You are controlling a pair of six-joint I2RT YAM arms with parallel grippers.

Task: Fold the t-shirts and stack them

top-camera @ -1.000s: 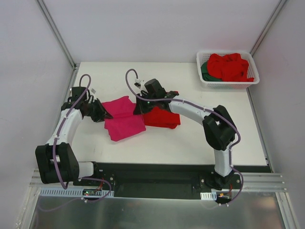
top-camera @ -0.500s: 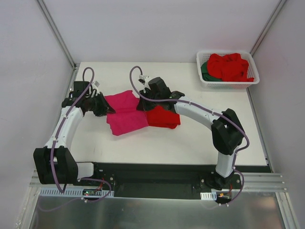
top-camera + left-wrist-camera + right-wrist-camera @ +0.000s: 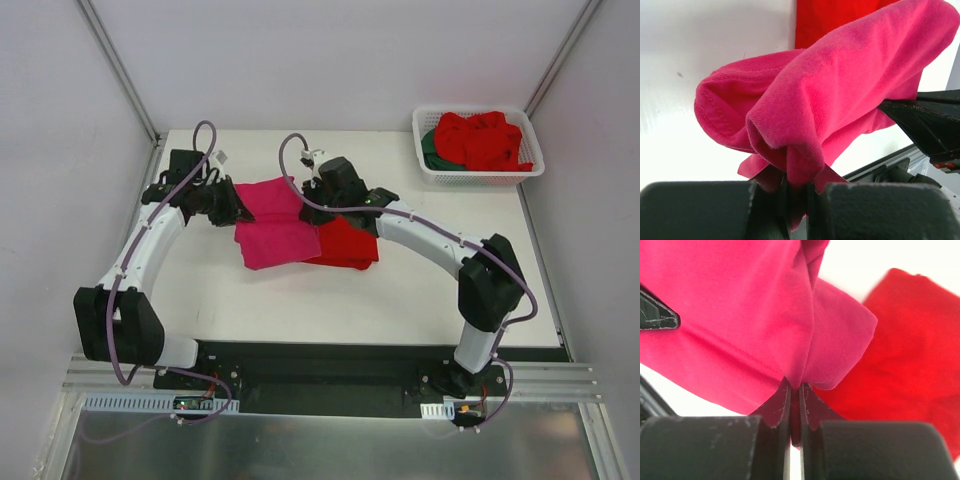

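Magenta-pink soft cloth t-shirt point(image 3: 272, 228), folded, gripped at opposite edges: left gripper point(image 3: 796, 186) and right gripper point(image 3: 795, 397) are each pinched narrow on its fabric. Its right edge overlaps the folded bright red cloth t-shirt point(image 3: 352, 245).

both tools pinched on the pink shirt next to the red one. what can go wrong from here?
1. The left tool and right tool each hold only a thin pinch of the pink shirt; it may slip free.
2. It overlaps the edge of the folded red shirt; dragging could pull that fold apart.
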